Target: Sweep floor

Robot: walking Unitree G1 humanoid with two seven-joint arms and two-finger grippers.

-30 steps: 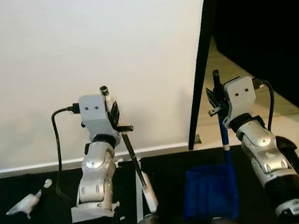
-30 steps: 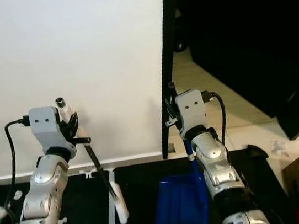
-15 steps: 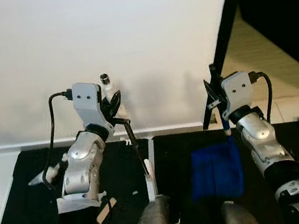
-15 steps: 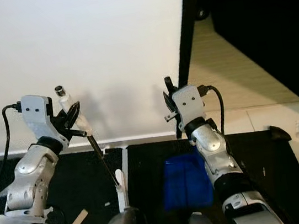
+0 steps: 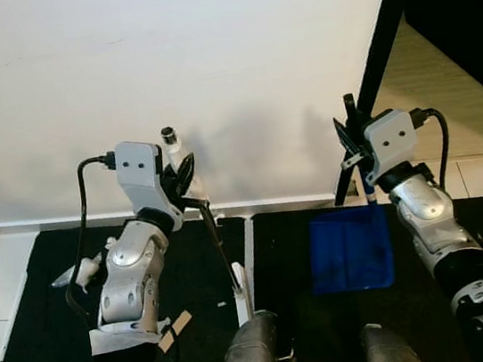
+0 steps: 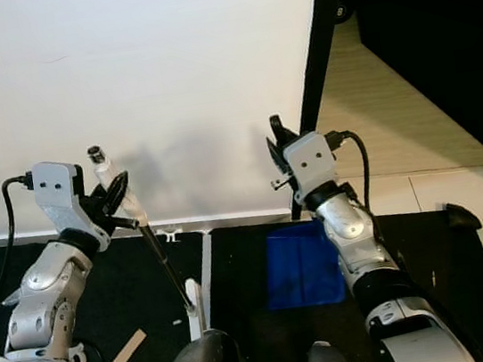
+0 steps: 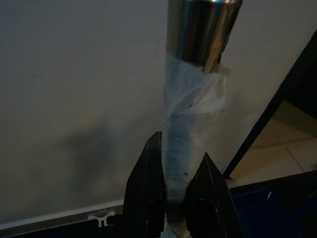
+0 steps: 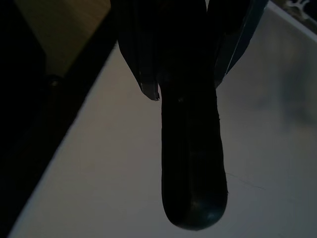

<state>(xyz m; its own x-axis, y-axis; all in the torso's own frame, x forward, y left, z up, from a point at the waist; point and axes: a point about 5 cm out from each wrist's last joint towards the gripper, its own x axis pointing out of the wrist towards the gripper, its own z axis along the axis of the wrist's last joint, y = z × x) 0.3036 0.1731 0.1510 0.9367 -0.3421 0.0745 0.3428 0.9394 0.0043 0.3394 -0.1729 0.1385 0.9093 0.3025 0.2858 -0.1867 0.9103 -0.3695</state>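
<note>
Broom and dustpan in hand, facing the white wall (image 5: 161, 57).

My right gripper (image 5: 351, 149) fingers clamp the stiff blue plastic dustpan (image 5: 351, 250) handle's black grip end; left gripper (image 5: 183, 176) fingers pinch the light broom's tape-wrapped metal pole (image 7: 194, 114), head on black floor mat (image 5: 50, 289).

On the floor mat (image 5: 76, 348) before the wall (image 5: 161, 57), the dustpan (image 5: 350, 251) lies toward the right edge, the broom (image 5: 218, 249) left of it at mid-mat.
</note>
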